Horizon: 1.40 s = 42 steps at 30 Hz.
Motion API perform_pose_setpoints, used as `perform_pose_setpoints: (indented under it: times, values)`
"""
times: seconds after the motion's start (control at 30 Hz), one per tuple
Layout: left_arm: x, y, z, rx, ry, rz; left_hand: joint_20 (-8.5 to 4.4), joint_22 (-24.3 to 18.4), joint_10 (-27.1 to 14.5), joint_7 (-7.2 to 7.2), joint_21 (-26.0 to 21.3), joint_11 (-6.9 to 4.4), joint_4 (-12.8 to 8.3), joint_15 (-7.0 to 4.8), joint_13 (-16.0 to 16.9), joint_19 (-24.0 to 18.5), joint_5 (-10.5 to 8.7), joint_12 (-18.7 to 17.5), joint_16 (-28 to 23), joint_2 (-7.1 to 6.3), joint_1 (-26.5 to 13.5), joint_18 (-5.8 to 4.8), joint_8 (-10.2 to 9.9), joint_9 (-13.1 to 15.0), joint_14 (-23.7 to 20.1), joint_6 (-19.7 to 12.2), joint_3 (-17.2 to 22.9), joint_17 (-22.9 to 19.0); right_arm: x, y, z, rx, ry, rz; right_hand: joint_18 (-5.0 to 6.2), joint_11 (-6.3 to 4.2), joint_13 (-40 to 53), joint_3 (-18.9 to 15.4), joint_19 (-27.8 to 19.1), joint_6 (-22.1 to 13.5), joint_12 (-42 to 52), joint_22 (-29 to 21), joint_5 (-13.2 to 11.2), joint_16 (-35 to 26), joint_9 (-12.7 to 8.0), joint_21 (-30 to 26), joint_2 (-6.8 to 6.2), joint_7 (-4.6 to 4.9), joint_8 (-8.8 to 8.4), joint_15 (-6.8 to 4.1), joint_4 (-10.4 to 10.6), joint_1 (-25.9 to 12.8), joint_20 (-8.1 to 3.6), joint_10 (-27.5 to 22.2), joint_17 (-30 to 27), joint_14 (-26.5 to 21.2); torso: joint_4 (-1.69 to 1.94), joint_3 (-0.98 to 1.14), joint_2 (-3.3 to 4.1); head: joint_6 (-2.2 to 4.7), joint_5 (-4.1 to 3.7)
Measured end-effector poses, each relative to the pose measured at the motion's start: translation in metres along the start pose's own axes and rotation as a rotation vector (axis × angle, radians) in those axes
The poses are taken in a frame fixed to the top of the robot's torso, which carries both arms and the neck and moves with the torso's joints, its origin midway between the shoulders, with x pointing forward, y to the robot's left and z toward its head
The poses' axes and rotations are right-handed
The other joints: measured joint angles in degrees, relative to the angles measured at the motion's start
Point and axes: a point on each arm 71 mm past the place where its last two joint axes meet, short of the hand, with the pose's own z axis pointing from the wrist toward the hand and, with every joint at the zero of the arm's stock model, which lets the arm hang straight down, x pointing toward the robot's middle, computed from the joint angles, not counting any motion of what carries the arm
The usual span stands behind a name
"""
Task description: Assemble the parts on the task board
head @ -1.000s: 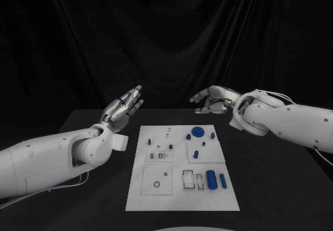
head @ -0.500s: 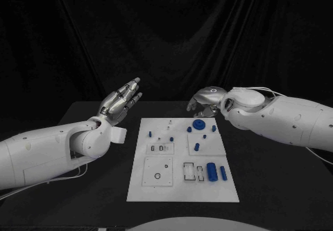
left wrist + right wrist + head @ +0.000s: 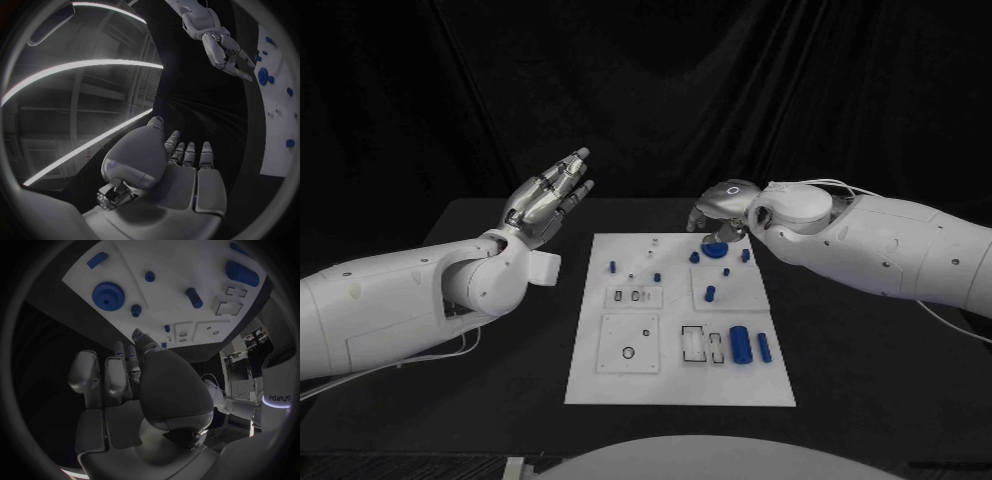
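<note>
Where right hand (image 3: 720, 213) hovers, blue toothed gear (image 3: 715, 250) lies flat.

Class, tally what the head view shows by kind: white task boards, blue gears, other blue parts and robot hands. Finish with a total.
task board: 1
blue gear: 1
other blue parts: 8
robot hands (left robot hand, right robot hand): 2
Total: 12

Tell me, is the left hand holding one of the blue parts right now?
No, the left hand is raised off to the side of the task board with its fingers straight and nothing in them.
</note>
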Motion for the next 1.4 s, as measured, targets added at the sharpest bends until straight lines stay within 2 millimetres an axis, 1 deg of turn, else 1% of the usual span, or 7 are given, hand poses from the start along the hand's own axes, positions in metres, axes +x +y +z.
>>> perform_pose_setpoints:
  times: [0.23, 0.53, 0.7, 0.77, 1.2, 1.3, 1.4]
  values:
    - [-0.001, 0.0, 0.0, 0.0, 0.003, -0.002, 0.0, 0.0, 0.0, 0.18, 0.0, 0.03, -0.2, 0.0, 0.0, 0.0, 0.86, 0.0, 0.0, -0.23, 0.3, 0.0, 0.0, 0.0, 0.0, 0.2, 0.2, 0.0, 0.007, 0.001, 0.003, 0.001, 0.019, -0.018, 0.0, 0.0, 0.3, 1.1, 0.0, -0.2, -0.3, 0.8, 0.3, 0.0, 0.2, 0.7, -0.31, -0.22, 0.0, 0.0, -0.5, 0.2, 0.0, 0.0, 0.0, 0.0, 0.0, -0.07, 0.0, -0.13, -0.15]
    - [-0.003, -0.001, -0.002, 0.001, 0.0, -0.001, 0.0, 0.0, 0.0, 0.39, 0.0, 0.44, -0.2, 0.0, 0.0, 0.0, 1.08, 0.0, 0.0, -0.06, 0.5, 0.0, 0.2, 0.0, 0.0, 0.4, 0.2, 0.0, 0.017, 0.003, 0.009, 0.003, 0.039, -0.026, 0.01, 0.0, 0.5, 1.9, 0.0, -0.4, -0.3, 1.4, 1.1, 0.2, 0.4, 1.0, -0.52, -0.42, 0.0, 0.01, -0.6, 0.4, 0.0, 0.0, 0.0, 0.0, 0.0, -0.14, 0.04, 0.14, -0.14]
    - [-0.003, -0.001, -0.002, 0.001, 0.003, -0.003, 0.14, 0.0, 0.0, 0.45, 0.0, 0.44, -0.2, 0.0, 0.0, -0.1, 1.08, 0.0, 0.0, -0.29, 0.8, 0.0, 0.2, 0.1, 0.0, 0.7, 0.2, 0.0, 0.022, 0.004, 0.011, 0.003, 0.046, -0.027, 0.01, -0.31, 1.0, 2.2, 0.2, -0.4, -0.3, 2.5, -0.2, 0.7, 0.9, 1.6, -0.74, -0.42, 0.0, -0.16, -0.3, 0.2, -0.21, 0.3, 0.7, 0.2, -0.02, -0.11, 0.04, 0.18, -0.06]
    - [-0.003, -0.001, -0.002, 0.001, 0.003, -0.003, 0.2, 0.0, 0.0, 0.58, 0.0, 0.82, -0.2, 0.0, 0.0, -0.2, 1.08, 0.0, 0.0, -0.29, 0.8, 0.0, 0.2, 0.1, 0.0, 1.0, 0.2, 0.0, 0.023, 0.005, 0.012, 0.001, 0.047, -0.027, 0.01, -0.31, 1.1, 2.4, 0.2, -0.4, -0.3, 2.6, -0.5, 0.7, 1.0, 1.6, -0.74, -0.42, 0.0, -0.19, -0.2, 0.2, -0.2, 0.3, 0.8, 0.2, -0.02, -0.09, 0.04, 0.19, -0.04]
    - [-0.002, -0.001, -0.002, 0.001, 0.008, -0.006, 0.21, 0.0, 0.0, 1.08, 0.0, 1.28, -0.3, -0.01, 0.0, -0.2, 2.21, 0.0, 0.0, -0.49, 1.6, 0.0, 0.5, 0.2, 0.0, 1.9, 0.3, 0.0, 0.034, 0.007, 0.018, -0.003, 0.065, -0.019, 0.02, -0.73, 1.7, 2.8, 0.4, 0.2, -0.1, 3.1, -1.3, 0.7, 1.4, 1.8, -1.04, 0.2, 0.0, -0.19, 0.2, -0.1, -0.01, 0.7, 0.5, 0.2, -0.05, -0.07, 0.04, -0.02, -0.12]
    - [-0.002, -0.001, -0.002, 0.001, 0.009, -0.007, 0.4, 0.0, 0.2, 1.41, 0.0, 1.51, -0.6, -0.01, 0.0, 0.0, 2.78, 0.0, 0.0, -0.58, 2.1, -0.01, 0.7, 0.2, 0.0, 2.2, 0.6, 0.0, 0.036, 0.007, 0.019, -0.004, 0.069, -0.017, 0.02, -0.73, 1.9, 2.8, 0.4, -0.2, -0.1, 3.3, -0.8, 0.7, 1.4, 1.8, -1.04, 0.61, 0.0, -0.19, 0.3, -0.1, -0.01, 0.7, 0.4, 0.2, -0.05, -0.07, 0.07, -0.05, -0.05]
    - [-0.002, -0.001, -0.002, 0.001, 0.01, -0.007, 0.4, 0.0, 0.0, 1.42, 0.0, 1.69, -0.7, -0.01, 0.0, 0.0, 3.23, 0.0, 0.0, -0.58, 2.1, -0.01, 0.7, 0.2, 0.0, 2.5, 0.7, 0.0, 0.038, 0.008, 0.02, -0.006, 0.072, -0.015, 0.02, -0.73, 2.0, 2.9, 0.4, -0.2, -0.1, 3.3, -0.4, 0.7, 1.4, 1.8, -1.04, 0.61, 0.0, -0.19, 0.4, -0.1, 0.0, 0.7, 0.4, 0.2, -0.05, -0.07, 0.07, -0.06, -0.04]
